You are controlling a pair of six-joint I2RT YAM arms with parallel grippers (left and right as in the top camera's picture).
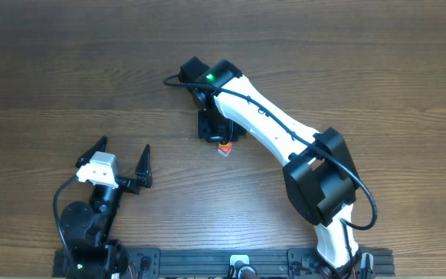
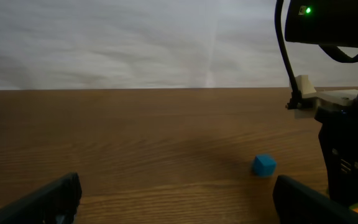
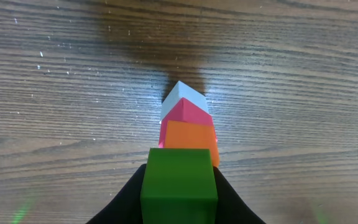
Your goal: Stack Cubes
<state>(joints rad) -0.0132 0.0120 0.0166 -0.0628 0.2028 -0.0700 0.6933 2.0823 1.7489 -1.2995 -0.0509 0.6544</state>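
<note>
A dark brown wooden table (image 1: 378,62) with long grain lines spans the whole top view. In the left wrist view its far edge meets a pale, faintly streaked wall (image 2: 104,43).

The right arm reaches from its base at the lower right up to the middle of the table. The right gripper (image 3: 179,196) is clamped on a green cube (image 3: 179,177), with one dark finger pressed to each side of it. The green cube sits over a stack of cubes: an orange cube (image 3: 190,140) directly below it, then a pink cube (image 3: 188,112), then a white cube (image 3: 185,93) on the wood. Whether the green cube touches the orange one cannot be told.

The left gripper (image 1: 125,146) is near its base at the lower left, well apart from the stack, with its fingers spread wide and nothing between them. A blue cube (image 2: 263,165) lies alone on the table, near the right arm.
</note>
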